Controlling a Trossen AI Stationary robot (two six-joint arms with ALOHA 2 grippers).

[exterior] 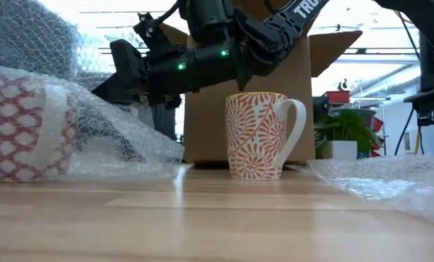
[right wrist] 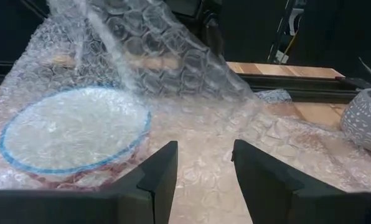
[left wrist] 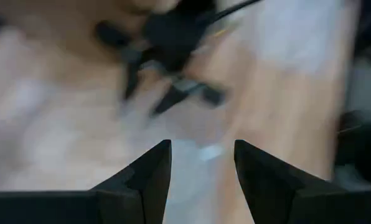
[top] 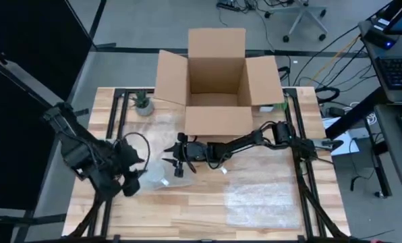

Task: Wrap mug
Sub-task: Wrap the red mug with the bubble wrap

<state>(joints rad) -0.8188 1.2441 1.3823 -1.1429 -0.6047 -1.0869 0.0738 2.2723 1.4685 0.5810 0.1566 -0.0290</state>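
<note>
A red-and-white patterned mug with a blue rim [right wrist: 73, 140] stands upright on the pale wooden bench [top: 187, 209], already under a sheet of clear bubble wrap [right wrist: 173, 81] that drapes over it and rises in a loose fold behind. From table height the same mug shows at the near left as a red lattice pattern blurred by the plastic [exterior: 24, 131]. The right gripper [top: 177, 160] has its arm stretched across the middle of the bench from the right side; its two dark fingers are spread apart with nothing between them, pointing at the wrapped mug's open mouth and close to the edge of the wrap. The left gripper [top: 135, 177] sits at the left side of the bench, just beside the bundle; its fingers [left wrist: 151, 171] are also parted and empty, hanging above the wrap. A second mug — white with an orange leaf pattern and a white handle [exterior: 261, 135] — stands upright and unwrapped on the bench in front of the open brown cardboard box [top: 216, 81] at the far edge. Another sheet of bubble wrap [top: 262, 199] lies flat toward the near right. A small green plant in a grey patterned pot [top: 142, 102] stands near the box's left flap.
</note>
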